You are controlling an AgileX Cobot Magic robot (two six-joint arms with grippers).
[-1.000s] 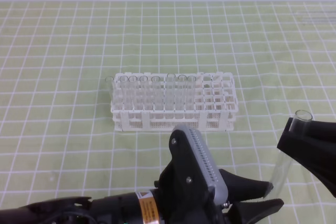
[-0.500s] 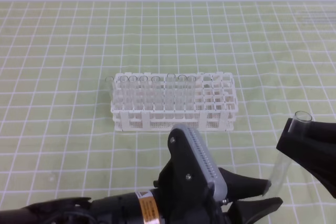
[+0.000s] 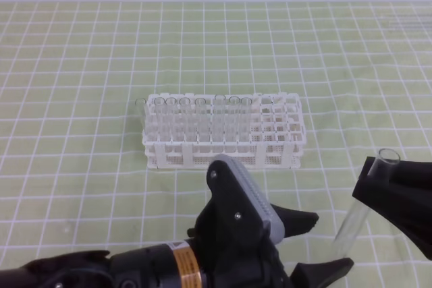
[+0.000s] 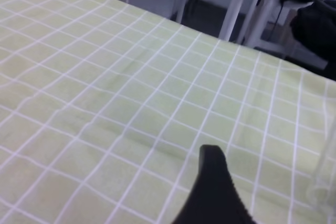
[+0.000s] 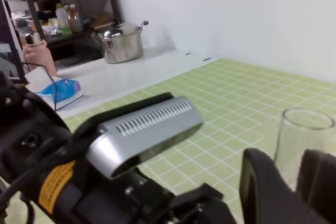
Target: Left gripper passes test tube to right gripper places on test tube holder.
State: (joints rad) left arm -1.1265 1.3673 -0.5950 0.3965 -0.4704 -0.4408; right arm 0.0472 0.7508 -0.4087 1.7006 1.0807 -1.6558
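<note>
Clear glass, the test tube (image 3: 361,200) is clamped near its rim by the right gripper (image 3: 370,187), low right of the test tube holder (image 3: 223,133). The left gripper (image 3: 325,244) is spread open, free of it. The tube should be carried upright and lowered into an empty square hole.

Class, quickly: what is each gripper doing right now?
Left black two-fingered gripper: open, holding nothing.
Right black two-fingered gripper: shut on the slim clear glass test tube.

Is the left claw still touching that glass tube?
Apart. In the high view the left gripper stands open, and green cloth shows between its fingertips and the test tube.
</note>
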